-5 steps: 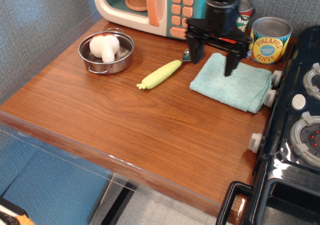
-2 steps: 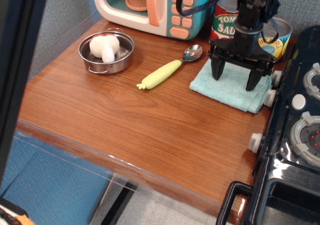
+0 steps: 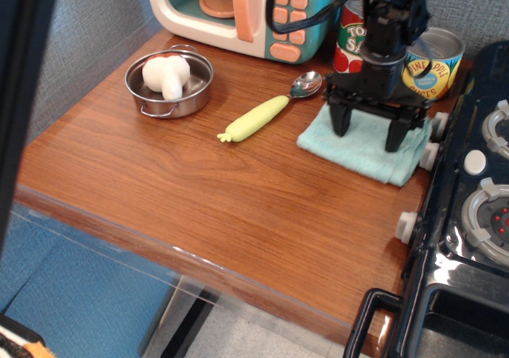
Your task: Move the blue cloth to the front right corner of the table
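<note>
The blue cloth (image 3: 357, 149) lies folded on the brown wood table (image 3: 199, 183) at the back right, next to the black toy stove. My gripper (image 3: 367, 132) stands upright over the cloth with its jaws spread wide. Both black fingertips (image 3: 339, 125) rest on the cloth's top, one near its left side and one near its right. The jaws hold nothing between them. The arm hides the cloth's back edge.
A black toy stove (image 3: 469, 215) borders the table's right side. A spoon with a yellow-green handle (image 3: 258, 117) lies left of the cloth. Behind are a toy microwave (image 3: 238, 12), a tomato sauce can (image 3: 350, 40) and a pineapple can (image 3: 433, 60). A metal pot (image 3: 169, 83) sits back left.
The gripper moved right from the cloth's back left and came down onto the cloth. The cloth's left edge has shifted slightly leftward. A dark blur entered at the left edge.
</note>
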`<state>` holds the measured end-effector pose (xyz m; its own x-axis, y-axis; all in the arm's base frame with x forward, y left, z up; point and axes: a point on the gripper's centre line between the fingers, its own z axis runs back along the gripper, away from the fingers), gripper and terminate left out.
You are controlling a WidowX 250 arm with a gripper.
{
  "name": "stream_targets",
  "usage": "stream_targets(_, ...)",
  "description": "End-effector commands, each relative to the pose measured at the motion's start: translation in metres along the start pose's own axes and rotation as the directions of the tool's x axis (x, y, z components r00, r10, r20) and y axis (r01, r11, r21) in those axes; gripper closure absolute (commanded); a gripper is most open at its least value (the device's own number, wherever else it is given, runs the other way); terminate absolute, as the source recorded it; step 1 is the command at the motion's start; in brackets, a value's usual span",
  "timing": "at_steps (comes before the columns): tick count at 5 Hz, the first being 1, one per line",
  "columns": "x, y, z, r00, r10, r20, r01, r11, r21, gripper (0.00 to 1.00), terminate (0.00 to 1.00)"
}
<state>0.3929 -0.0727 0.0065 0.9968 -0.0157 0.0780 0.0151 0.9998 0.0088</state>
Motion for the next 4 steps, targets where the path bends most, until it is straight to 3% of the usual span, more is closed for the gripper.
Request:
stream_targets(1, -0.073, 0.02, 0.009, 0.996, -0.048, -0.081, 0.048, 0.999, -0.004, 0.0, 0.0)
stream_targets(3, -0.139, 0.014, 0.019, 0.978, -0.188, -0.086, 0.194, 0.979, 0.063, 0.0, 0.0)
stream_targets(4, -0.15, 0.016, 0.017, 0.978, -0.196, -0.075, 0.201, 0.977, 0.072, 0.0, 0.0)
